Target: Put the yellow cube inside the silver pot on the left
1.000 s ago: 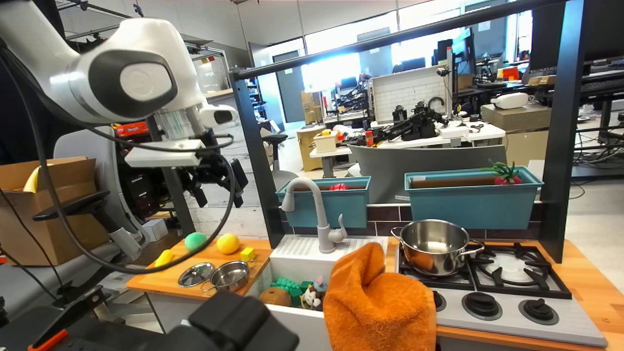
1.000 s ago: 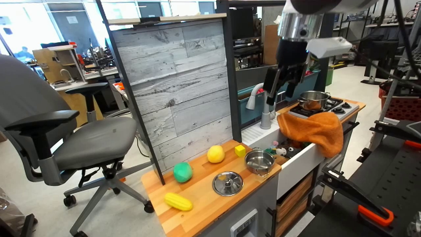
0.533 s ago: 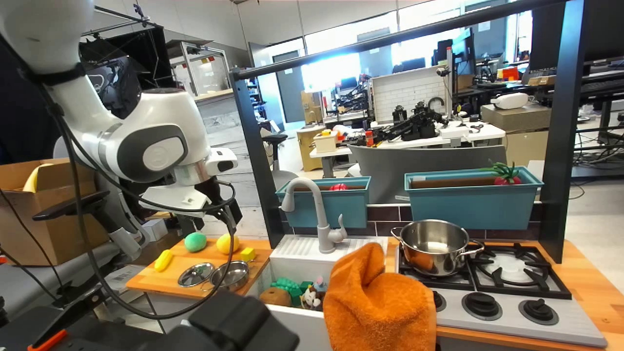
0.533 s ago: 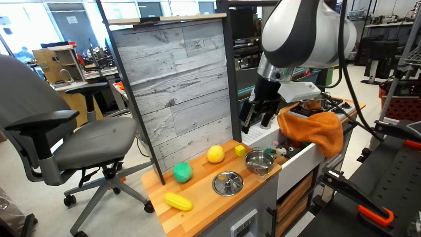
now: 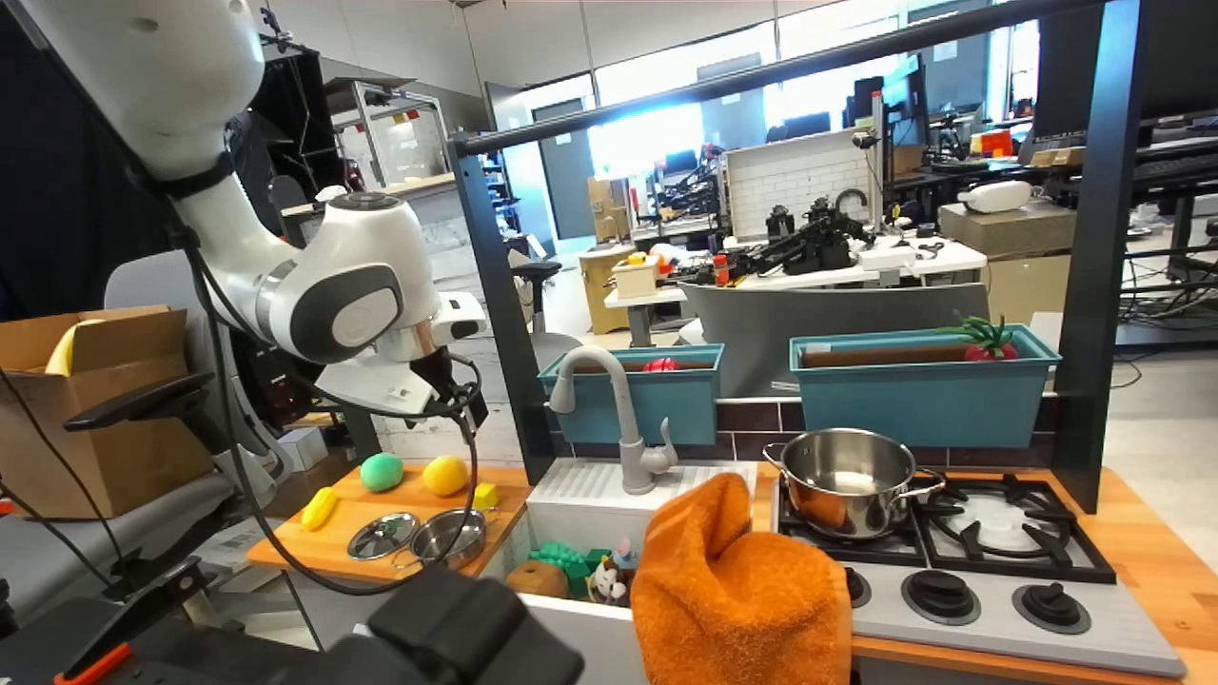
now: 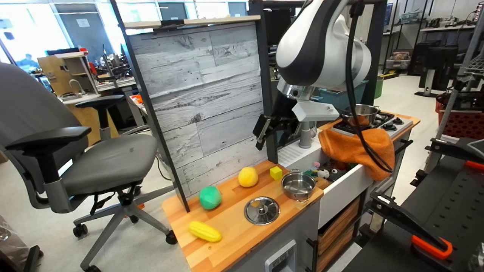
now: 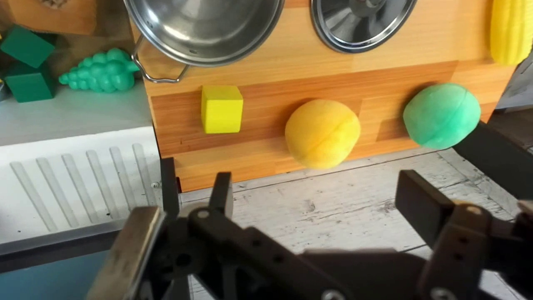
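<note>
One yellow cube [image 7: 222,110] (flat-sided), shiny round pot [image 7: 204,33] beside

Large rectangular windows [image 5: 647,133] overexpose to blue-white at upper centre in an exterior view; a black blocky object [image 5: 476,633] at lower centre is blurred. In the brightly lit wrist view, white highlights streak the round silver metal pot [image 7: 225,46] near the top edge; soft shadow borders the round yellow-orange ball [image 7: 322,133].
</note>
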Motion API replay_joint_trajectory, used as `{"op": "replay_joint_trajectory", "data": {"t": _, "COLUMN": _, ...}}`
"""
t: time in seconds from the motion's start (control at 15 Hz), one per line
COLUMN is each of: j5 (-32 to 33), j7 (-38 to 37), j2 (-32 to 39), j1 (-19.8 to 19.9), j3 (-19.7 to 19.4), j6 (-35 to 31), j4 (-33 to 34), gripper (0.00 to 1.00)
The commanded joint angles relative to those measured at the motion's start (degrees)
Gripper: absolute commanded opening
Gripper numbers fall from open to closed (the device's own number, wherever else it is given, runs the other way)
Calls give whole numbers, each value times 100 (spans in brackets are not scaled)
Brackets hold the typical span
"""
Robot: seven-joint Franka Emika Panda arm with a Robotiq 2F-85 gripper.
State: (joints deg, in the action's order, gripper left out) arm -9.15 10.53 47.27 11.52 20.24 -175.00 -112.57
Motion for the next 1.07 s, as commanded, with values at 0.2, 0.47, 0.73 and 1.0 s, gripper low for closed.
{"op": "replay_joint_trajectory", "data": {"t": 0.2, "j5": 198, "j7": -547, "j2": 394, "j1": -810, "j3": -845, "j6": 1044, "j4": 916, "gripper": 100}}
{"op": "replay_joint_trajectory", "data": {"t": 0.47, "j5": 243, "j7": -708, "j2": 593, "j1": -1137, "j3": -1206, "j6": 1301, "j4": 1263, "gripper": 100}}
{"op": "replay_joint_trajectory", "data": {"t": 0.73, "j5": 256, "j7": -734, "j2": 890, "j1": -1193, "j3": -1401, "j6": 1376, "j4": 1574, "gripper": 100}}
{"op": "replay_joint_trajectory", "data": {"t": 1.0, "j5": 265, "j7": -814, "j2": 1188, "j1": -1219, "j3": -1575, "j6": 1530, "j4": 1885, "gripper": 100}}
